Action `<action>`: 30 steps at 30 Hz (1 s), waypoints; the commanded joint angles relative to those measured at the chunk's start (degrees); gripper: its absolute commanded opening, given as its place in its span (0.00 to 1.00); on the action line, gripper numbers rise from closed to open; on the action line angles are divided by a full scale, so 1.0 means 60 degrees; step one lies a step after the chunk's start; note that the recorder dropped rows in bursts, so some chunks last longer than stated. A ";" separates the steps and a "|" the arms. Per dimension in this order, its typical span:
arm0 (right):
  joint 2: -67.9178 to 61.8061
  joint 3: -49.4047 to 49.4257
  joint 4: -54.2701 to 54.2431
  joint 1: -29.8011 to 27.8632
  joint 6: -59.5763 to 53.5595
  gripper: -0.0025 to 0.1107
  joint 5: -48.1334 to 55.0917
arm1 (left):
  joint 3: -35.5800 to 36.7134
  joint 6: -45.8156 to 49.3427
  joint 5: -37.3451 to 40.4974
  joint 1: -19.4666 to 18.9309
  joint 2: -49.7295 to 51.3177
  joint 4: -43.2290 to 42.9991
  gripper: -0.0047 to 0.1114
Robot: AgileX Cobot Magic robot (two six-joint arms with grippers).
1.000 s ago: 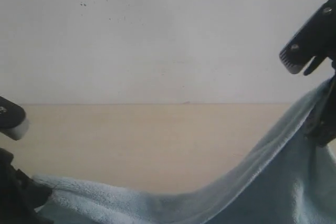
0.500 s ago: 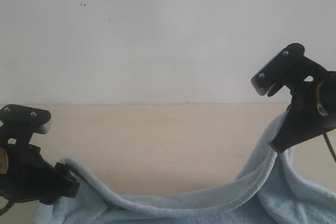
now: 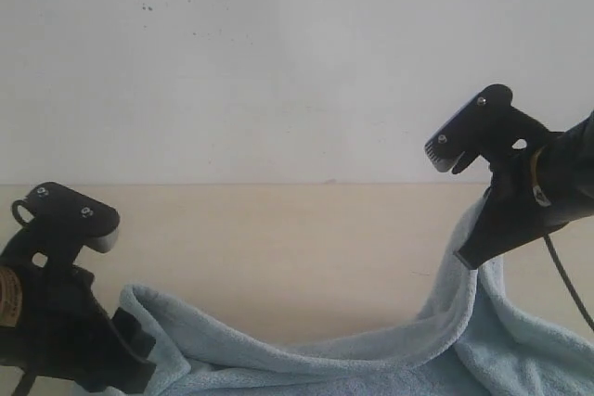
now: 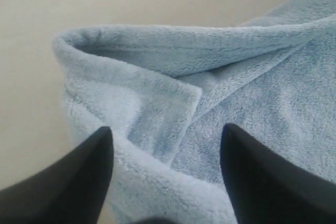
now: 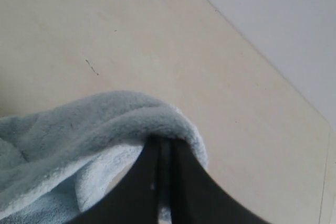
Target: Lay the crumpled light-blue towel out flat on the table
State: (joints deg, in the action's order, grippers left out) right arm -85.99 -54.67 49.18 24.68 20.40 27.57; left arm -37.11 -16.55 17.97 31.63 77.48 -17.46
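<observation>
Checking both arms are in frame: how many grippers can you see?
2. The left gripper, jaws open, hovers over a folded corner of the towel at the exterior view's lower left; the right gripper, shut on a towel edge, holds it raised at right.

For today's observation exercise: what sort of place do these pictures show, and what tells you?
Probably a robotics lab or test bench: a beige table against a plain white wall, a black left gripper and right gripper, and just one light-blue towel to work on.
</observation>
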 commanded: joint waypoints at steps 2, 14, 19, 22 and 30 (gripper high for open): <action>-0.0160 -0.0048 0.0041 -0.0030 0.0250 0.02 -0.0103 | -0.0091 -0.0077 -0.0972 0.0162 0.0993 0.0088 0.53; -0.0160 -0.0048 0.0039 -0.0030 0.0250 0.02 -0.0282 | -0.1066 -0.0307 -0.1783 0.0162 0.3415 0.0088 0.53; -0.0160 -0.0048 0.0039 -0.0030 0.0250 0.02 -0.0568 | -0.1087 -0.0307 -0.1840 0.0162 0.3727 0.0088 0.53; -0.0160 -0.0048 0.0039 -0.0030 0.0250 0.02 -0.0616 | -0.1087 -0.0307 -0.2047 0.0162 0.3840 0.0088 0.50; -0.0160 -0.0048 0.0039 -0.0030 0.0250 0.02 -0.0673 | -0.1087 -0.0307 -0.2506 0.0162 0.4206 0.0088 0.35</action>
State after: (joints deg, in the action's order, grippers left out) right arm -86.90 -54.67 49.18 24.68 21.68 24.33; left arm -43.26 -17.82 4.48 32.36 101.84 -17.35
